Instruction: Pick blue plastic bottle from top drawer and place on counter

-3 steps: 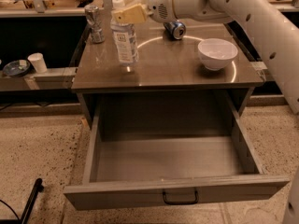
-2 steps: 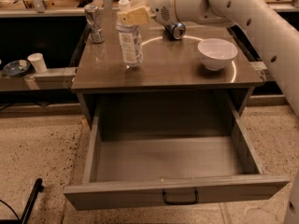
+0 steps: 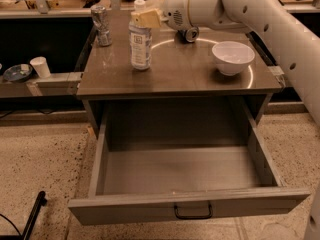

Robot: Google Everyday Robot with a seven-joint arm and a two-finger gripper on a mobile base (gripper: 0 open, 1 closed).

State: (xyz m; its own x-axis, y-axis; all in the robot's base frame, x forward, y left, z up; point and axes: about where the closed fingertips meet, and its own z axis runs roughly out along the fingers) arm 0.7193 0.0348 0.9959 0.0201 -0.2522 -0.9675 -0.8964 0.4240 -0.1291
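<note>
The bottle [image 3: 141, 46] is standing upright on the counter [image 3: 190, 71] at upper left, the gripper [image 3: 144, 19] sitting at its neck, clamped or loose I cannot tell, and it is looking light, thin-walled, slippery, best held just under the cap.

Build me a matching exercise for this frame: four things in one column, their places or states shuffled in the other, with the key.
Things:
1. blue plastic bottle
2. white bowl
3. crushed silver can
4. top drawer

Places or states:
A. pulled open below the counter
B. back left corner of the counter
C. right side of the counter
D. upright on the counter's left half, with the gripper at its neck

Pairs: 1-D, 2-C, 3-B, 4-A
</note>
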